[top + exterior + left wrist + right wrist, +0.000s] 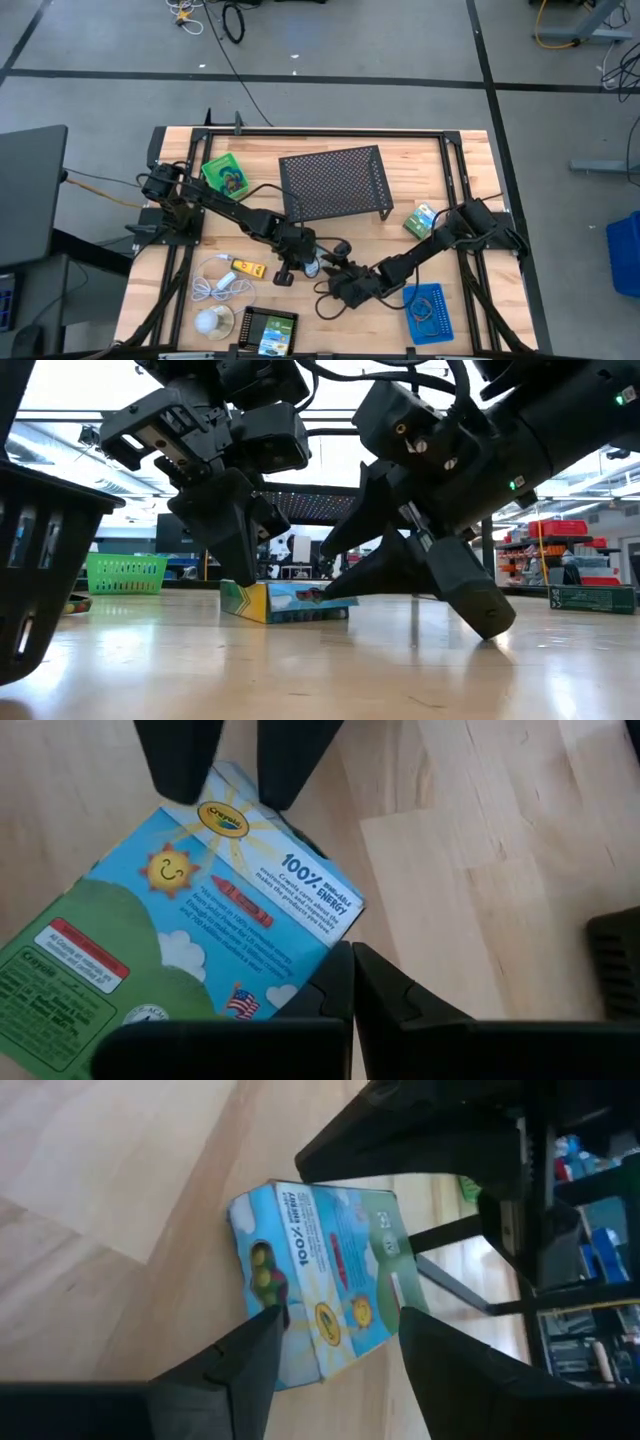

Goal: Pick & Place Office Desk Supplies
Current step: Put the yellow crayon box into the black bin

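Crayon packet (330, 1270) lies flat on the bench (250, 145), just in front of the black mesh rack (332, 183), on the side away from the rack's back edge. Both arms meet over it there.

Left arm (220, 205) reaches in from the rack's left side, right arm (430, 245) from its right side. They are very crowded in front of the rack, with the wrists nearly against each other in the low view.

Right gripper (337, 1315): fingers spread wide, one on each side of the packet's end. Nothing is clamped yet. One finger looks to be at the packet's edge, the other a little clear of it.

Left gripper (352, 960): fingers pressed together, holding nothing, tip just beside the packet's near corner.

Risks, as I judge them:
- Arm clash. Two grippers this close in front of the rack means any sideways correction could knock one into the other.
- Skewed grip. The right fingers sit across the packet at an angle. Closing may twist it flat on the bench or squeeze it out sideways instead of catching it.
- The left tip could pin or nudge the corner, so a lift drags or tears the card.
- The light card box may dent if squeezed hard.
- A low approach could scrape the fingers on the bench.
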Available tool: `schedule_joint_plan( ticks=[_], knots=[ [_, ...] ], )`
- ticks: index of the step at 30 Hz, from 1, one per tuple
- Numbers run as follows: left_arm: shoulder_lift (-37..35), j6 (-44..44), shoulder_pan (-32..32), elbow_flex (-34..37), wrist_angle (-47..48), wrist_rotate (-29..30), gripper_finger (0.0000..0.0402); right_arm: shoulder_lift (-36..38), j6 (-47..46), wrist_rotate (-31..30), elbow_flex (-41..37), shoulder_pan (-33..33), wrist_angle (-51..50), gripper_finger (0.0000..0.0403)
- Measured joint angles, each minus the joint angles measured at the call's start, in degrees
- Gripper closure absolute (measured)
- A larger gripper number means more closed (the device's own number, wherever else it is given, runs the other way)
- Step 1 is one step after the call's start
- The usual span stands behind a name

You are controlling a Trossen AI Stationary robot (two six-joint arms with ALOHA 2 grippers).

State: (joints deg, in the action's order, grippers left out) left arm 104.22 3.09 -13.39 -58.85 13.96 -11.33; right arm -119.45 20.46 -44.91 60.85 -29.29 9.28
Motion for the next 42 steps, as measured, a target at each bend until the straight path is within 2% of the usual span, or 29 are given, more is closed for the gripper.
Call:
schedule_joint_plan(
  ticks=[7, 11, 19, 25, 29, 37, 42],
  knots=[
    [0.0, 0.2, 0.0, 0.0, 0.2, 0.3, 0.04, 0.0, -0.2, 3.0, 0.0, -2.1, -3.2, 0.0194],
    [0.0, 0.1, 0.3, 0.0, -0.1, 0.9, 0.04, 0.1, -3.3, 4.5, 0.4, -3.1, -5.9, 0.0194],
    [0.0, -0.8, 2.1, 0.0, -3.2, 0.5, 0.04, 0.0, -9.2, 6.1, 2.0, -1.3, -12.0, 0.0183],
    [0.0, -1.3, 3.1, 0.0, -3.3, 0.4, 0.04, 0.0, -9.5, 4.9, 2.0, 0.4, -12.4, 0.0181],
    [1.0, -2.1, 3.0, 0.0, -3.7, -0.3, 0.04, -0.3, -9.1, 1.3, 2.0, 1.9, -13.3, 0.0181],
    [3.6, -1.8, 3.1, -0.3, -6.5, -2.8, 0.04, -0.8, -7.8, 1.1, 2.2, 2.6, -12.4, 0.0182],
    [3.2, -1.8, 3.0, -0.2, -6.3, -2.7, 0.04, -0.8, -7.0, -1.0, 2.3, 1.2, -12.1, 0.021]
  ],
)
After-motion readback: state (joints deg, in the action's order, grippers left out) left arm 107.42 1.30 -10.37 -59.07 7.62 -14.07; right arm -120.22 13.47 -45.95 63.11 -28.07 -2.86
